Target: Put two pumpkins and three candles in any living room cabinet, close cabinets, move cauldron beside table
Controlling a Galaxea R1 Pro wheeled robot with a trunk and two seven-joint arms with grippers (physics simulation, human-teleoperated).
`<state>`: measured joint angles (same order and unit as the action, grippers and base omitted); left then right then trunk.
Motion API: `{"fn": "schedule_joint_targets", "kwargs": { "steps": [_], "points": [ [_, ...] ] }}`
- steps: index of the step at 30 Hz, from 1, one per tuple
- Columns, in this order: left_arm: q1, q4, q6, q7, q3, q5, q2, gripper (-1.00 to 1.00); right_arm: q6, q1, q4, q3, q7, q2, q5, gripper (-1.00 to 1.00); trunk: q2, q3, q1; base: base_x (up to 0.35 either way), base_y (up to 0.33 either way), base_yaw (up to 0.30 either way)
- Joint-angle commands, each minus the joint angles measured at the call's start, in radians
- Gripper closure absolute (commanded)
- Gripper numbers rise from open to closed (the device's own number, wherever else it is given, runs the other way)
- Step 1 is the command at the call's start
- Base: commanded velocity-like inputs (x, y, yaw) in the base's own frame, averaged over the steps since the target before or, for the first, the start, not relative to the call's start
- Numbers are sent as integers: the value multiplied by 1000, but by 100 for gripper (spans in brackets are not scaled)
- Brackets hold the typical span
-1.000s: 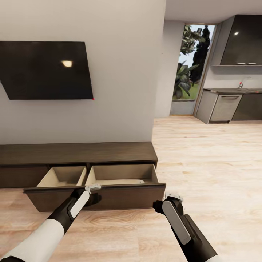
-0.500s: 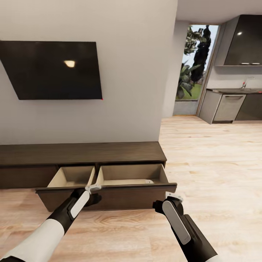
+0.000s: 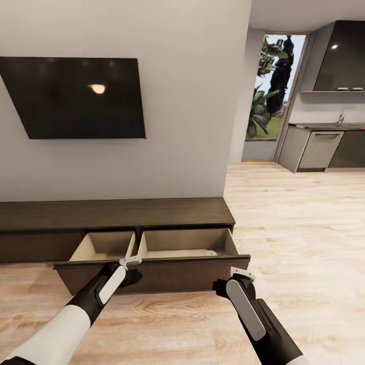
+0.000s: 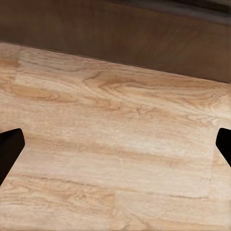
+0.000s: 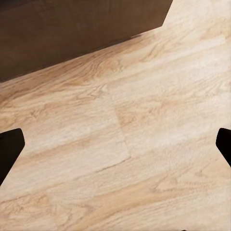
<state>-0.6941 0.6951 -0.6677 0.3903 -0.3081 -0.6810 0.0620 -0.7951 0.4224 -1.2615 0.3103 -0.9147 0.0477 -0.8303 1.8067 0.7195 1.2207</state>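
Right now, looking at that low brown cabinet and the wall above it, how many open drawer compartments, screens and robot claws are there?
Open drawer compartments in the cabinet: 2, left one and right one
Wall screens: 1
Robot claws: 2, left claw and right claw, both open over the wooden floor
Total: 5

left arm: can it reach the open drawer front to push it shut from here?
Probably yes. The left gripper sits right at the top edge of the pulled-out dark-brown wooden drawer front, jaws open, with nothing between them in the left wrist view except the light wood floor.
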Motion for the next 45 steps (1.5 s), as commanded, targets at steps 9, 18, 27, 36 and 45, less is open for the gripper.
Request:
{"fn": "schedule_joint_targets", "kwargs": {
  "steps": [9,18,27,36,45],
  "points": [
    [-1,1,-1,7,-6,-11,1,-100,-3,1,-7,1,-10,0,-9,-100,43,20,23,0,0,0],
    [-1,1,0,8,-6,-11,1,-100,-3,1,-4,1,-10,0,-9,-100,106,48,57,0,0,0],
    [-1,1,2,10,-5,-10,1,-100,32,1,-2,1,-10,0,-9,-100,169,76,92,0,0,0],
    [0,0,10,10,-5,-9,-2,-100,78,1,0,4,63,0,4,-100,232,104,126,0,0,0],
    [0,-9,12,10,-6,-8,-7,-100,123,1,19,77,102,0,24,-100,295,133,161,0,0,0]
  ]
}}
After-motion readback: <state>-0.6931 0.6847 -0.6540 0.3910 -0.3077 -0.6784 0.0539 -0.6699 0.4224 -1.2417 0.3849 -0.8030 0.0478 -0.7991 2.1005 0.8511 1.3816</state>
